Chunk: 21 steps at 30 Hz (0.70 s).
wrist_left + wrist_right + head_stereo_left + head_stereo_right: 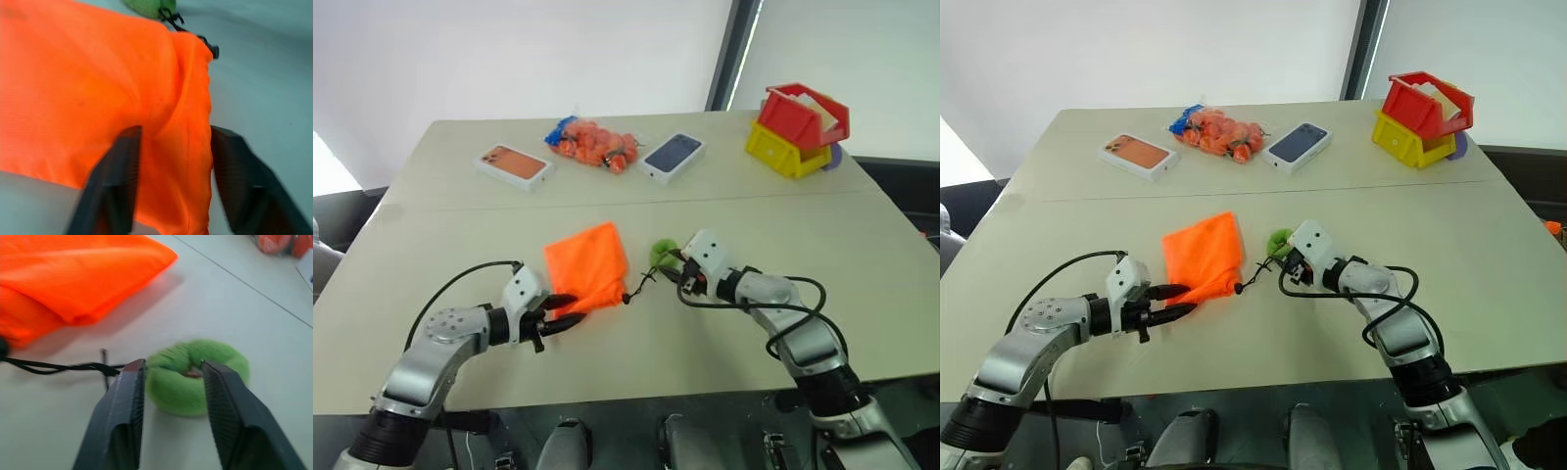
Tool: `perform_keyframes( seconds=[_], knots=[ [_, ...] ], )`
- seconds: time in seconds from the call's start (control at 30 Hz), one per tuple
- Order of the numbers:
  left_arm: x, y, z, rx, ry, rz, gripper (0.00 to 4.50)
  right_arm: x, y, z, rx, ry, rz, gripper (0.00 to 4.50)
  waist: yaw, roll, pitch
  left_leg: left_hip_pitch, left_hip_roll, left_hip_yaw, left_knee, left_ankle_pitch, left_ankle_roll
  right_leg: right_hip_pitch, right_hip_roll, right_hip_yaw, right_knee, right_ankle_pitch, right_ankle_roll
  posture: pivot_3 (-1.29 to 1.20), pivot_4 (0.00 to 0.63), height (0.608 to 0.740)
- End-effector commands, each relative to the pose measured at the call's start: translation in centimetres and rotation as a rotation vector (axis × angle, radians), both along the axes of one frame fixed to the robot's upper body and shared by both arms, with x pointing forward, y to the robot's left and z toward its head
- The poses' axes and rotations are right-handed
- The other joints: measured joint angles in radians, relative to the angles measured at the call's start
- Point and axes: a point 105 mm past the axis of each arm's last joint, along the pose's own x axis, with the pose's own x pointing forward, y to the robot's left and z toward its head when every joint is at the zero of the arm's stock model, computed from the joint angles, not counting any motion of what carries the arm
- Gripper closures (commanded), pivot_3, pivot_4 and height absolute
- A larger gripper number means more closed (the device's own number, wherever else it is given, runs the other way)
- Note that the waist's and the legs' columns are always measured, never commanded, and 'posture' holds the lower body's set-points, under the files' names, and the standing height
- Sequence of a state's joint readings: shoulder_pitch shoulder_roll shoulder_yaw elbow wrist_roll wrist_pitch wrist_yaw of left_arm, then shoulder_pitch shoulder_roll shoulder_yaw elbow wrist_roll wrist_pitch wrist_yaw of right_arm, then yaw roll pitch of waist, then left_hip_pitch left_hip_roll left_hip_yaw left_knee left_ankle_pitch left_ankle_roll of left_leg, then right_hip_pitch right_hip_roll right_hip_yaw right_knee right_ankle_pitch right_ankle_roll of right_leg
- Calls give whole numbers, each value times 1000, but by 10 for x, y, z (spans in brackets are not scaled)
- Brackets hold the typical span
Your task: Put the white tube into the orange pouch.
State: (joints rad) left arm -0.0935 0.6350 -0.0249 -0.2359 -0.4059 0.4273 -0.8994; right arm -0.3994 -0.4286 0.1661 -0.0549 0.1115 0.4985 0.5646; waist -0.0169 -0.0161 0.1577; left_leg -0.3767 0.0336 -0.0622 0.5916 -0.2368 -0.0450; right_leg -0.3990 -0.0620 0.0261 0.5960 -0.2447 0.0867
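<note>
- Your orange pouch (586,269) is lying flat on the counter (431,225), pretty much dead centre and well back from the near edge.
- The left pincer (566,310) sits right at the pouch's near corner. In the left wrist view its two fingers (115,181) stand apart with a fold of the orange fabric running between them. They're straddling it, not squeezing it flat.
- A black cord (642,285) trails out of the pouch's gathered end and runs to a fuzzy green ring (195,374) lying on the counter just beside the pouch.
- The right pincer (168,369) is open too, with its fingertips at the near edge of the green ring, one tip on each side. I can't tell if they're actually touching the ring.
- I can't make out the white tube on the counter. If it's inside the pouch, that's hidden from me.
- Along the far side of the counter you've got an orange phone box (513,165), a clear mesh bag of small orange items (592,143) and a dark blue phone box (674,156).
- In the far right corner a red bin (806,117) sits stacked on a yellow bin (785,153), well apart from the pouch.
</note>
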Motion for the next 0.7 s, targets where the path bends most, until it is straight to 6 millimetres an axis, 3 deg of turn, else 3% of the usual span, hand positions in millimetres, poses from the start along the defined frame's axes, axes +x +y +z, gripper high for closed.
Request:
perform_keyframes(
  seconds=[0.03, 0.17, 0.33, 0.43, 0.53, 0.7],
  knots=[
    [5, 3, 27, -68, -85, 21, 2194, 13, -9, 16, 121, 7, -93, 2723, 0, 0, 0, 1, 0, 0, 0, 0, 0, 0, 0, 0, 0, 0, 0, 0, 150, 740],
    [9, 7, 37, -84, -125, 45, 2194, 16, -10, 13, 197, 68, -148, 2723, 0, 0, 0, 1, 0, 0, 0, 0, 0, 1, 0, 0, 1, 0, 0, 0, 150, 740],
    [13, 12, 33, -59, -138, 73, 2194, 21, -10, 7, 226, 125, -201, 2723, 0, 0, 0, 1, 0, 0, 0, 0, 0, 2, 0, 0, 0, 0, 0, 0, 150, 740],
    [12, 11, 32, -64, -136, 67, 2153, 20, -8, 8, 231, 137, -210, 1810, 0, 0, 0, 1, 0, 0, 0, 0, 0, 1, 0, 0, 1, 0, 0, 0, 150, 740],
    [13, 9, 32, -68, -135, 63, 2153, 20, -5, 5, 240, 162, -220, 390, -2, 0, 0, 1, 0, 0, 0, 0, 0, 2, 0, 0, 1, 0, 0, 0, 150, 740],
    [13, 8, 31, -63, -142, 56, 2153, 17, 4, -4, 248, 213, -213, 390, -3, 0, 0, 2, 0, 0, 0, 0, 0, 2, 1, 0, 1, 0, 0, 0, 150, 740]
  ],
)
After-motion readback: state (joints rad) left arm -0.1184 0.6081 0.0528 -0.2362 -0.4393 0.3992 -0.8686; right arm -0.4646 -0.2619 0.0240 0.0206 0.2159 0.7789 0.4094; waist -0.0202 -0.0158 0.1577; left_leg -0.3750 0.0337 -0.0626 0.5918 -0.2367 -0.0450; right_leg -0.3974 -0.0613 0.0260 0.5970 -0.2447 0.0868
